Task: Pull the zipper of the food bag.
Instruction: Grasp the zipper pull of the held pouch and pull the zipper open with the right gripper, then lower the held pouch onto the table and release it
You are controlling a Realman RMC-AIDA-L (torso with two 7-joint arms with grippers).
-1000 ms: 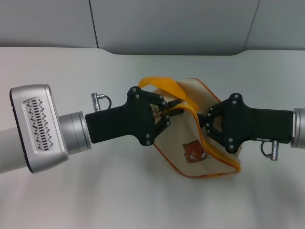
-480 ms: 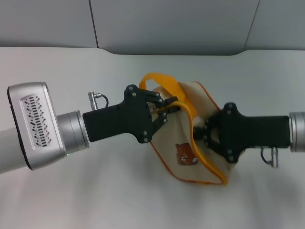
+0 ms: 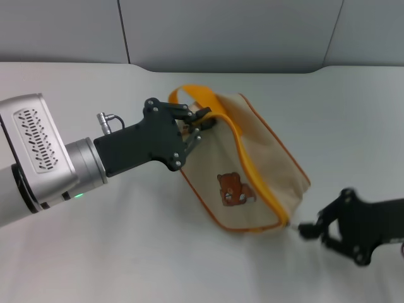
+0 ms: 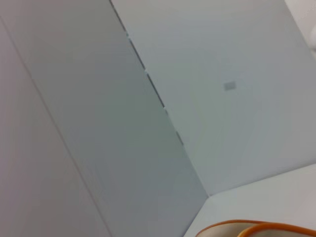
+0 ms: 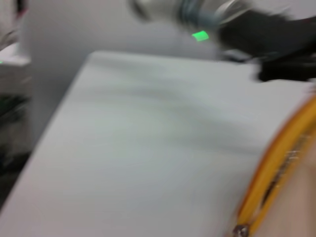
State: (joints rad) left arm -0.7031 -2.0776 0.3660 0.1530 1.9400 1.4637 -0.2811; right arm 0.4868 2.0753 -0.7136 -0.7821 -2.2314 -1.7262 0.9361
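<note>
The beige food bag (image 3: 252,158) with a brown bear patch (image 3: 235,189) lies slanted in the middle of the table. Its orange strap loop (image 3: 182,95) sticks out at the far left end. My left gripper (image 3: 197,124) is shut on that end of the bag. The orange-yellow zipper (image 3: 255,177) runs along the bag's top to its near right corner. My right gripper (image 3: 305,230) sits just past that corner, shut on the small silver pull tab (image 3: 291,224). The right wrist view shows the zipper (image 5: 276,168) and pull tab (image 5: 240,229). The left wrist view shows only the bag's rim (image 4: 247,228).
The white table (image 3: 126,252) runs to a grey wall (image 3: 221,31) at the back. My left arm's silver housing (image 3: 38,151) reaches in from the left. It also shows far off in the right wrist view (image 5: 207,19) with a green light.
My right gripper has moved right and toward the front, from the bag's middle to past its near right corner. The left gripper and the bag have shifted left.
</note>
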